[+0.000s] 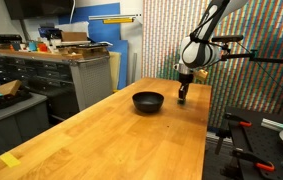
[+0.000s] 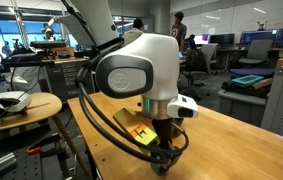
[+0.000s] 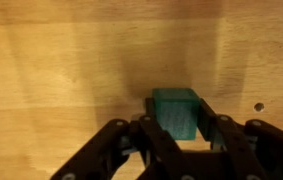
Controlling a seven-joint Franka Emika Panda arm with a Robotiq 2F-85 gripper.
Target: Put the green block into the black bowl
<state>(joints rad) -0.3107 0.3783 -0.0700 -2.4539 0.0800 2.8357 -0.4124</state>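
Workshop with cabinets; a long wooden surface [image 1: 101, 130] carries the work. The black bowl [image 1: 148, 101] stands near the tool [image 1: 184, 97], not touching it. In the wrist view, the green block [image 3: 176, 112] sits on the surface between the tool's fingers [image 3: 219, 135], closely flanked. Whether it is clamped cannot be told.

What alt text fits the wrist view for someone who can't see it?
A small green block lies between two black fingers reaching in from the bottom edge, with a wooden table behind. Whether they grip it is unclear.
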